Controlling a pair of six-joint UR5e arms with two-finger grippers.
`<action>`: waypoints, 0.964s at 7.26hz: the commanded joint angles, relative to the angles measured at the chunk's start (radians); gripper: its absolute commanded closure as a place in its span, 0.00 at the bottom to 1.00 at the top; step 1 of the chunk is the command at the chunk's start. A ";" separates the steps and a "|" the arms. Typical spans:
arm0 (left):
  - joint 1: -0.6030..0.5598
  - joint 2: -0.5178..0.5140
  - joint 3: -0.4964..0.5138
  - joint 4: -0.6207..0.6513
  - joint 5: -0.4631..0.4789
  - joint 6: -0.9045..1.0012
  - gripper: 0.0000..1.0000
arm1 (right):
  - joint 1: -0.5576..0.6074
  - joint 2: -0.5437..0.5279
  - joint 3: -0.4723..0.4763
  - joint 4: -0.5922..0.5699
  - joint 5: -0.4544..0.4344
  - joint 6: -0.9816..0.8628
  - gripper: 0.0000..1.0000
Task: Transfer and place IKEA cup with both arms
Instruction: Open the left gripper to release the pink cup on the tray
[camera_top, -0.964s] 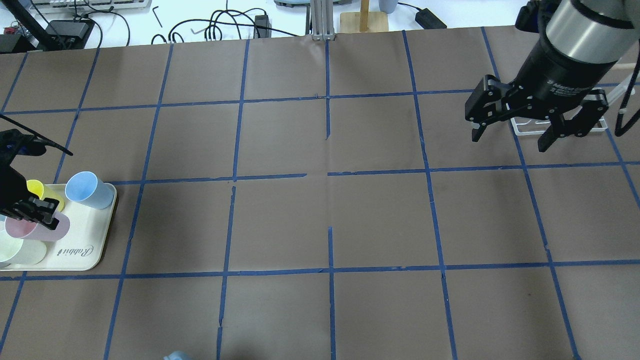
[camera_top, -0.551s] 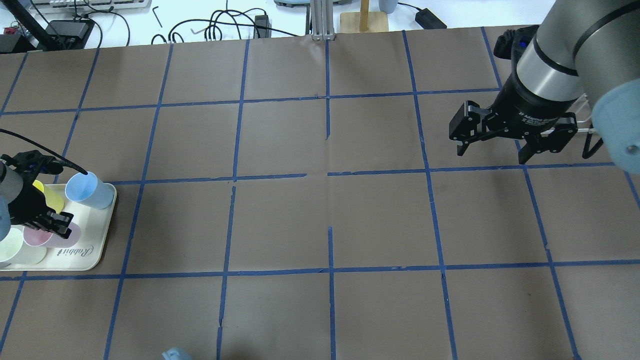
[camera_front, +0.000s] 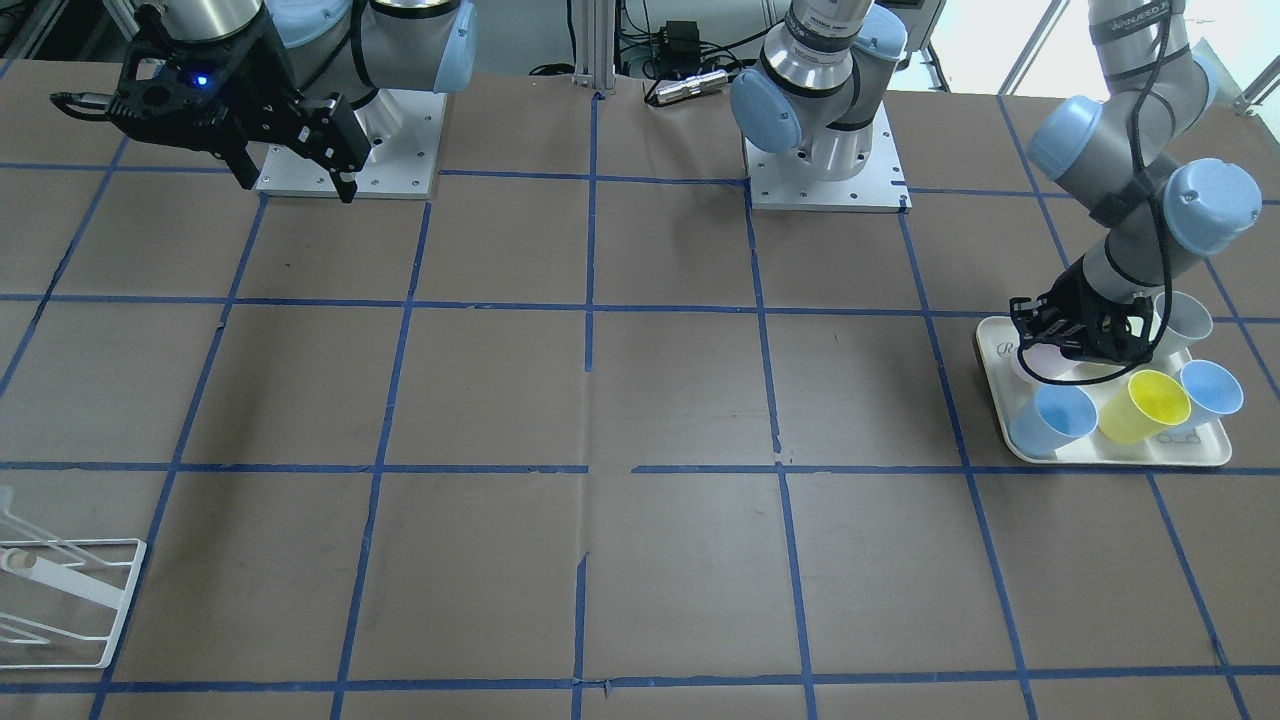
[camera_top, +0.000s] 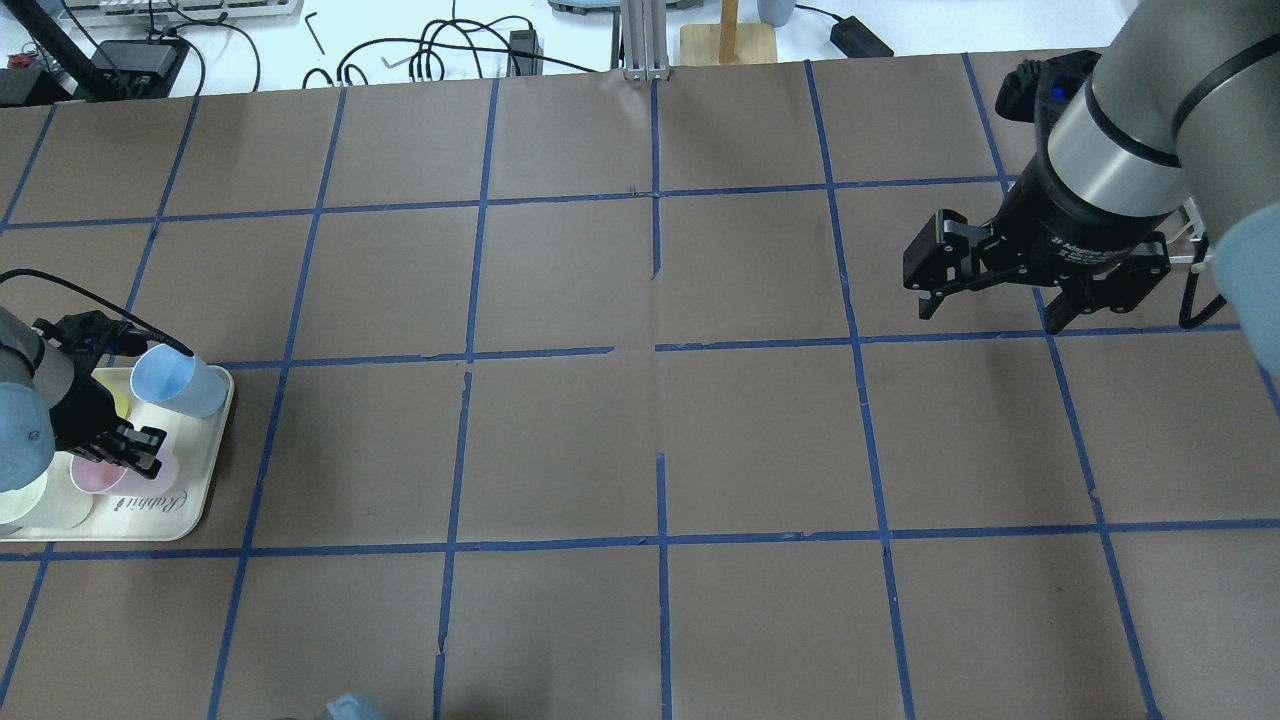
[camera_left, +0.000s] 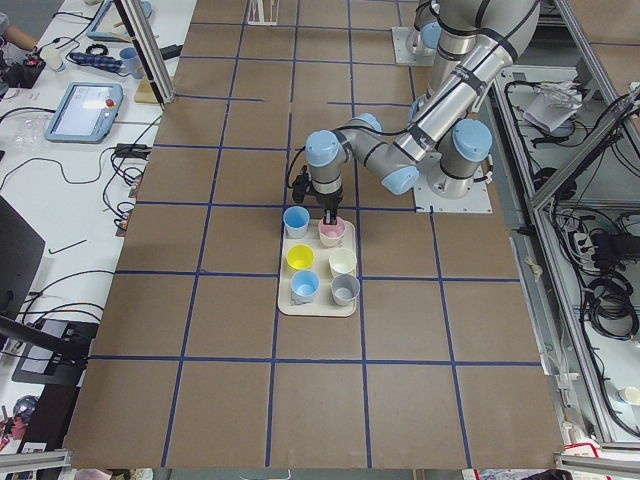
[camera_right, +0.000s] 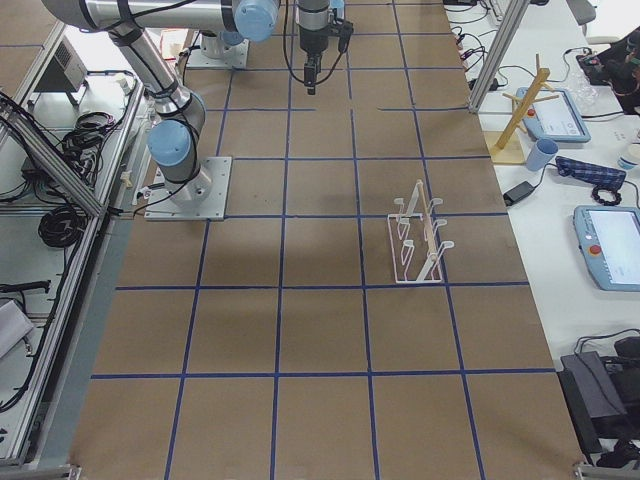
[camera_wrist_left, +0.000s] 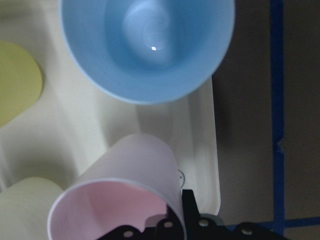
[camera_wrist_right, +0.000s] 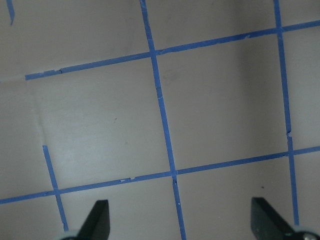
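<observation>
The cream tray (camera_top: 205, 450) is crowded: a light blue cup (camera_wrist_left: 150, 45), a yellow cup (camera_front: 1145, 405) and a cream-white cup (camera_wrist_left: 25, 205) stand close around the pink IKEA cup (camera_wrist_left: 125, 195). The left gripper (camera_top: 125, 455) pinches its rim, one finger (camera_wrist_left: 187, 207) against the outer wall. The right gripper (camera_top: 988, 315) hangs spread wide and empty above the taped table (camera_top: 650, 450), well apart.

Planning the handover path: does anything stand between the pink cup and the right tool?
Nothing visible does. Between the pink cup on the tray and the open right tool lies only taped table; the blue cup stands beside that line.
</observation>
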 joint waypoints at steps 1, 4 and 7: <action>-0.005 0.028 0.014 -0.032 0.001 -0.002 0.00 | -0.002 0.001 -0.032 0.013 -0.010 -0.013 0.00; -0.042 0.170 0.182 -0.436 -0.009 -0.079 0.00 | 0.000 0.039 -0.098 0.067 0.003 -0.005 0.00; -0.455 0.226 0.308 -0.553 -0.041 -0.542 0.00 | 0.000 0.039 -0.102 0.066 0.003 -0.005 0.00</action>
